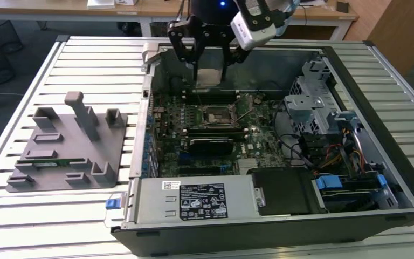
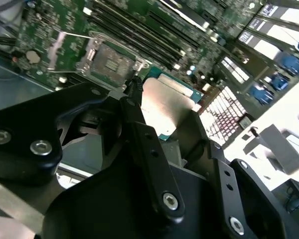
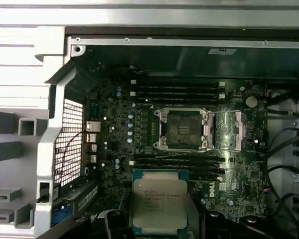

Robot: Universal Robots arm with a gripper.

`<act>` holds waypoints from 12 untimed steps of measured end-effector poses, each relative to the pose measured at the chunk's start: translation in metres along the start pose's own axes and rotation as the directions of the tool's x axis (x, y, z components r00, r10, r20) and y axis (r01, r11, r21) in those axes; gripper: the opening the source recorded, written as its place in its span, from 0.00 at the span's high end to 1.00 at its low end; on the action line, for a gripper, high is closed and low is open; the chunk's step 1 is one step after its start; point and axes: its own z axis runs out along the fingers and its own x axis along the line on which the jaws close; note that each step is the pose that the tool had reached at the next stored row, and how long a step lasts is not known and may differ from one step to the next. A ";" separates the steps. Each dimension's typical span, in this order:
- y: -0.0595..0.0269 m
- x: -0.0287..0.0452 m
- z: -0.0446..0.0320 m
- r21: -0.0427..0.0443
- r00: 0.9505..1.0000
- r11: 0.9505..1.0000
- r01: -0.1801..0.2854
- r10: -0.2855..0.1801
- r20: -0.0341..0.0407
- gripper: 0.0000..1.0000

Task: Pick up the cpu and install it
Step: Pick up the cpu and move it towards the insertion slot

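Observation:
My gripper (image 1: 211, 70) hangs over the far end of the open computer case (image 1: 379, 178), shut on the cpu (image 1: 209, 77), a flat square chip with a silver-grey top. In the first wrist view the cpu (image 3: 159, 203) sits between the black fingers, above the motherboard. The second wrist view shows the cpu (image 2: 165, 108) pinched by the fingers (image 2: 139, 124). The open socket (image 3: 183, 129), with its metal frame lifted, lies a short way from the chip on the green board; it is also seen in the exterior view as the socket (image 1: 215, 115) below and ahead of the gripper.
A grey fixture block (image 1: 70, 145) with slots and pegs, holding a green memory stick (image 1: 52, 161), stands on the slatted table on the exterior view's left. Inside the case are memory slots (image 3: 177, 89), the power supply (image 1: 192, 199), drive bays (image 1: 315, 105) and cables (image 1: 336, 156).

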 end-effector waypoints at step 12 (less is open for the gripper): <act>0.0152 -0.0204 0.0006 0.000 1.000 1.000 0.000 0.000 0.000 0.47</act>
